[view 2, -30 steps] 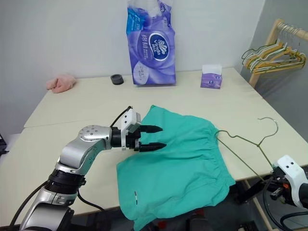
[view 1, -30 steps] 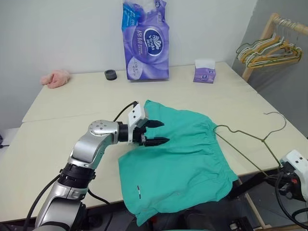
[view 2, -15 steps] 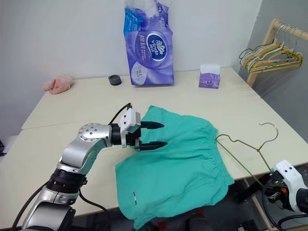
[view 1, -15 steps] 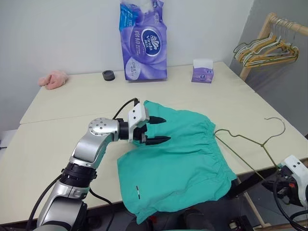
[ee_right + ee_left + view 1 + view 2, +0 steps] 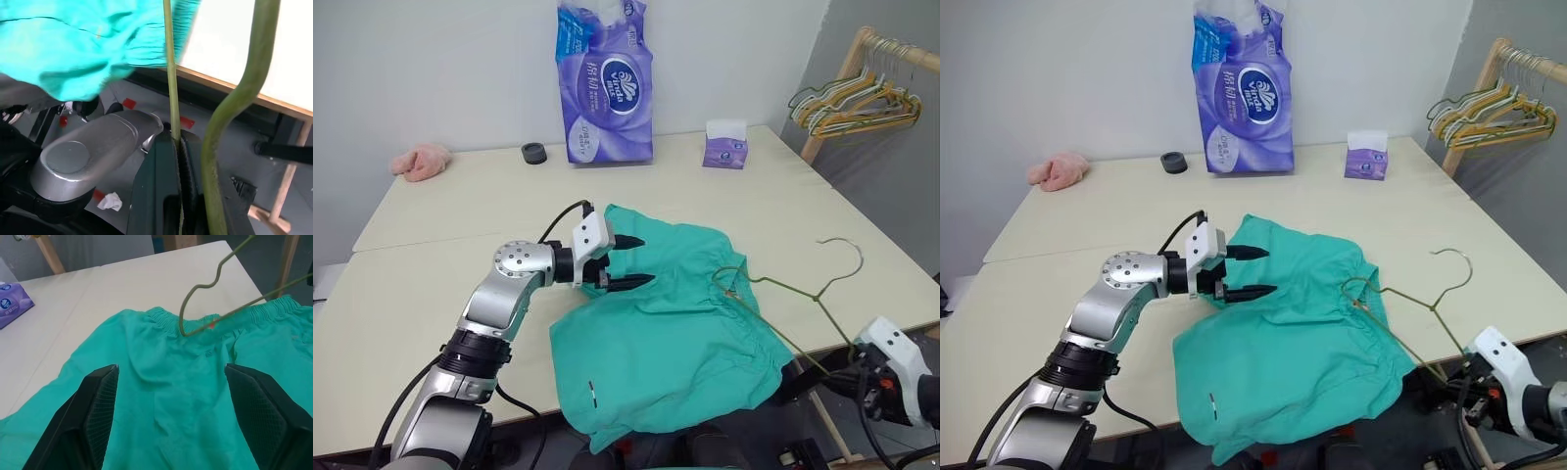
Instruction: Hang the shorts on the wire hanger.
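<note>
Teal-green soft cloth shorts [image 5: 671, 343] lie spread at the near edge of the pale table [image 5: 460, 215]. The left gripper [image 5: 631, 262] hovers spread above their far-left part. The right gripper [image 5: 178, 147] pinches the thin olive-grey wire hanger [image 5: 783, 289], whose corner rests on the waistband.

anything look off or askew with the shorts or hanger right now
Yes: the shorts droop over the table's near edge, and the wire hanger, pinched in the right hand, tilts with one corner on the waistband.
</note>
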